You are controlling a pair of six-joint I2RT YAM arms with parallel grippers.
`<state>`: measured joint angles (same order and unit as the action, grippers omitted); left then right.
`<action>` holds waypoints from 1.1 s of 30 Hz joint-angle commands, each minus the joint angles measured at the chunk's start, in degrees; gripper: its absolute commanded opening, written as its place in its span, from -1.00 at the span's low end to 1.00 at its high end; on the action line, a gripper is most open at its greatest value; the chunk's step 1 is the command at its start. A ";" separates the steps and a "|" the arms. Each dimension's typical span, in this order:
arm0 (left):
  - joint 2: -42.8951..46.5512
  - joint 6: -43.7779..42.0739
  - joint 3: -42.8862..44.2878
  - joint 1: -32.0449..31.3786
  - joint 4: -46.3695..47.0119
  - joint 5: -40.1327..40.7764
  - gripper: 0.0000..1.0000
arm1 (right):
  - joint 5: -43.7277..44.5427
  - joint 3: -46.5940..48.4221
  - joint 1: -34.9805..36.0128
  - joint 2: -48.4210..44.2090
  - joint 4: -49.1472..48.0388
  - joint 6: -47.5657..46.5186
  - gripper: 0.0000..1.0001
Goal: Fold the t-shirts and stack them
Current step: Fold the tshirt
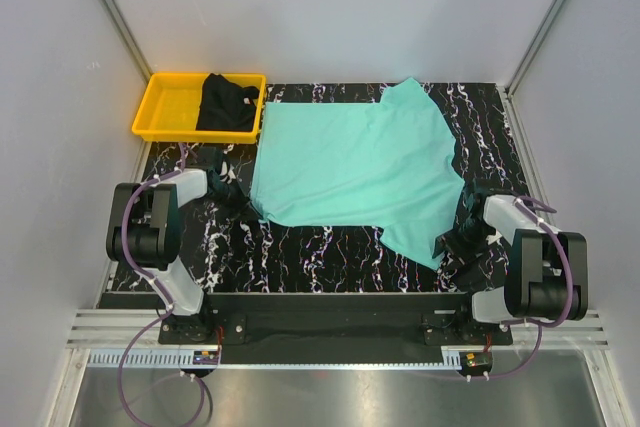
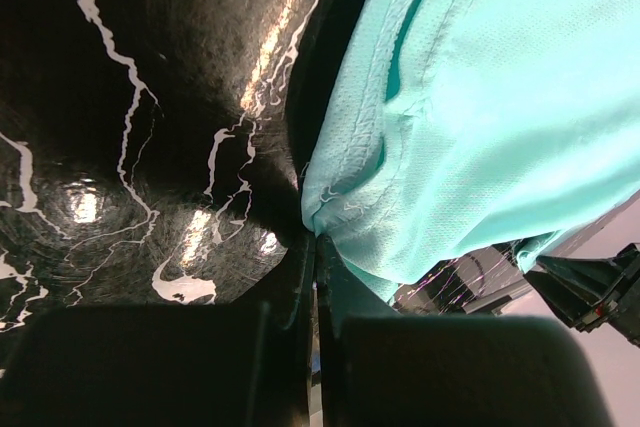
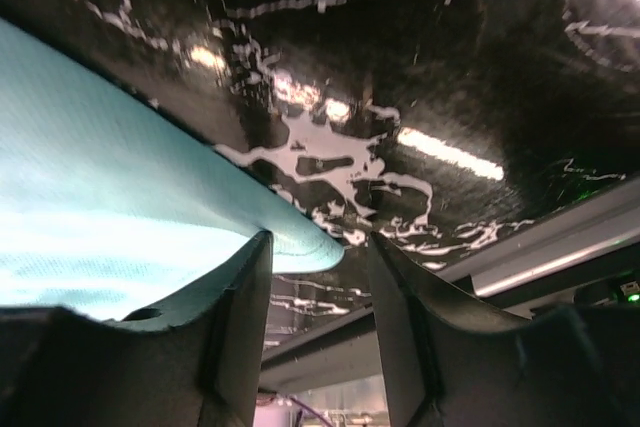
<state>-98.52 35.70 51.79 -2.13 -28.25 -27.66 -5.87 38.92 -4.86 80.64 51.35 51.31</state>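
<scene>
Where the teal t-shirt (image 1: 350, 162) is spread across the table (image 1: 320, 257), its long axis running left to right, its near-left corner is seen pinched in the closed left gripper (image 2: 312, 247). Its near-right corner is met by the right gripper (image 3: 320, 247), whose jaws stand partly apart with the cloth tip between them, not clamped. The black t-shirt (image 1: 225, 102) is bunched in the yellow tray (image 1: 160, 122), far left. How much cloth is caught on the left cannot be told.
</scene>
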 commanded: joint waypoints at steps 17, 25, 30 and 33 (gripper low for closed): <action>2.46 0.33 0.07 0.55 0.65 -2.31 -1.00 | 8.86 -0.15 1.61 -1.89 -6.61 15.39 -0.07; 3.78 -0.28 -0.64 1.08 0.48 -2.40 -1.00 | 11.67 -1.91 1.70 -4.78 -9.08 16.37 -0.77; 4.47 0.59 -1.87 1.51 0.39 -2.58 -1.00 | 12.63 0.80 1.70 -8.48 -3.66 11.63 -0.88; 6.84 1.56 -3.62 1.78 0.13 -1.96 -1.00 | 12.90 3.09 1.70 -11.99 2.23 7.23 -0.91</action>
<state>-95.83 36.23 49.32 -0.82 -28.25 -28.49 3.70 38.65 -3.62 72.53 46.76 62.92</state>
